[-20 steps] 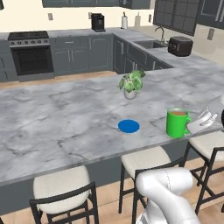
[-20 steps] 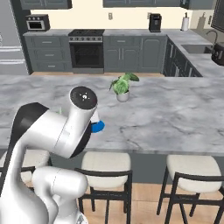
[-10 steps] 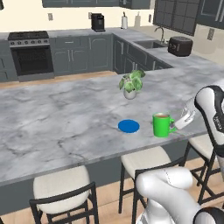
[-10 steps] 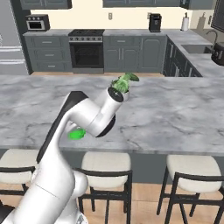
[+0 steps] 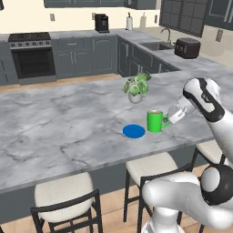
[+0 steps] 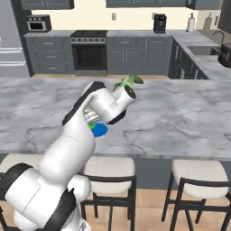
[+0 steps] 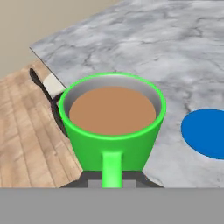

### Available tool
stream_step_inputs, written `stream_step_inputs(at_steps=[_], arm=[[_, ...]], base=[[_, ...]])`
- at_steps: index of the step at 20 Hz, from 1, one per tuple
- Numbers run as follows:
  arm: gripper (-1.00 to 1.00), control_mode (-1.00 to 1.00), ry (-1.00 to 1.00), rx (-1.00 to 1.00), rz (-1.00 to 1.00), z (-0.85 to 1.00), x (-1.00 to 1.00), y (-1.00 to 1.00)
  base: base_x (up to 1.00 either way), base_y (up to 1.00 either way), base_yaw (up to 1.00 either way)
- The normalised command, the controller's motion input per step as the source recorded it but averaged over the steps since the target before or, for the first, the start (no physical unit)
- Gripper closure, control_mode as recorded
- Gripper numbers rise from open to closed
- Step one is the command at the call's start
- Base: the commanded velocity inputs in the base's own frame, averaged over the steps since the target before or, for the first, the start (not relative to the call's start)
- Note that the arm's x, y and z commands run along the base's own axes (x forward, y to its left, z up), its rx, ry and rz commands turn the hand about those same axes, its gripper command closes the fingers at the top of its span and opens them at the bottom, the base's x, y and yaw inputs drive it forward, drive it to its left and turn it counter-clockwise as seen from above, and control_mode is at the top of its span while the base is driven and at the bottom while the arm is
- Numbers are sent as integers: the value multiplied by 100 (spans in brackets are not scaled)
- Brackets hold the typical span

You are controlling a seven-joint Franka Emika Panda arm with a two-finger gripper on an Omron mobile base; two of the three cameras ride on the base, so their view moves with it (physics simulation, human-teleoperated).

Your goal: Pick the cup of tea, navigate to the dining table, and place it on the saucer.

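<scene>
While the fingers (image 5: 169,119) grip its handle, the cup of tea (image 5: 154,121) has moved closer to the saucer (image 5: 134,131).

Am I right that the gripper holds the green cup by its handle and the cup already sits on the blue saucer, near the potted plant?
Not quite. The gripper does hold the green cup by its handle, near the potted plant, but the cup is not on the blue saucer: it is beside it, with bare dining table between them. The left base view shows this.
</scene>
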Motion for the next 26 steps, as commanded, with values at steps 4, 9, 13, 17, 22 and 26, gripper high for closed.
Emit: stream_step_inputs(at_steps=[4, 9, 13, 17, 22, 26], arm=[[100, -100, 0, 0, 5, 0, 94, 1], [100, -100, -1, 0, 5, -17, 61, 1], [100, -100, -4, 0, 4, -48, 39, 3], [100, -100, -1, 0, 4, -49, 49, 11], [100, -100, -2, 0, 3, -37, 50, 14], [100, -100, -4, 0, 4, -32, 31, 8]], base=[[0, 0, 0], [0, 0, 0], [0, 0, 0], [0, 0, 0], [0, 0, 0], [0, 0, 0]])
